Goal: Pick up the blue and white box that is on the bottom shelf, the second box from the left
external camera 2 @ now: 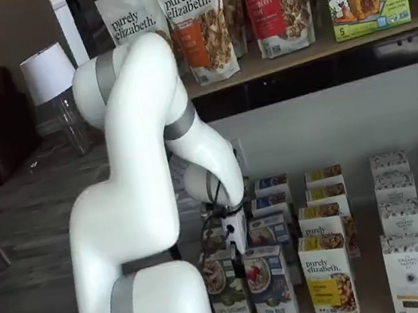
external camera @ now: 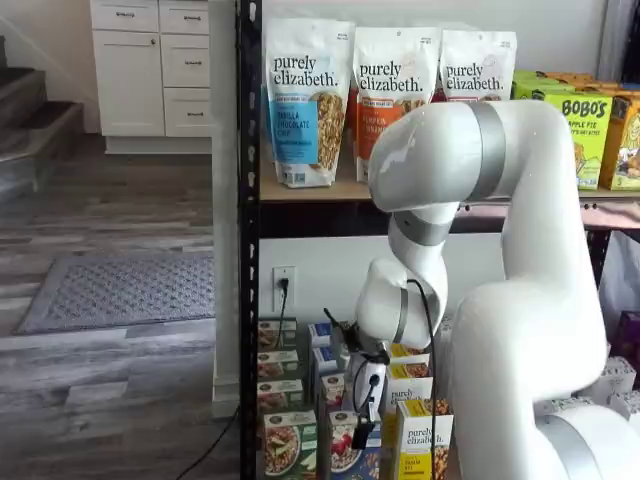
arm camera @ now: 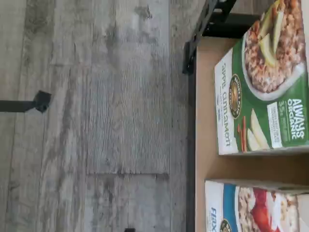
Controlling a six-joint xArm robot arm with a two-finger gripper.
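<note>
**Gripper wide and empty, hanging in front of the front row of the bottom shelf**

We see the gripper point(external camera 2: 235, 231) just in front of the front boxes on the bottom shelf point(external camera 2: 376, 301). Its white body shows in both shelf views; the fingers are hard to make out against the boxes behind them. We take the jaws as spread wide, and nothing sits between them.

The blue and white box point(external camera 2: 269, 283) stands upright at the shelf's front edge, just behind and slightly to one side of the gripper, not touched. The green-fronted box point(external camera 2: 226, 287) is right beside it on the arm's side, with a narrow gap between them. On the other side stands a yellow-fronted box point(external camera 2: 328, 275), also close. More boxes stand in rows directly behind, so the free room is in front and above.

In the wrist view we see the green-fronted box point(arm camera: 263, 82) standing upright on the tan shelf surface, with a strip of bare shelf between it and the blue and white box point(arm camera: 256, 208), which is cut off at the picture's edge. The shelf's front edge point(arm camera: 193, 145) runs as a dark line, and beyond it is open grey plank floor point(arm camera: 96, 121). A black rack post point(arm camera: 205, 29) sits at the shelf corner near the green-fronted box.

In a shelf view the arm point(external camera: 500, 250) covers much of the rack; the upper board point(external camera: 300, 190) with its pouches sits well above the gripper.
</note>
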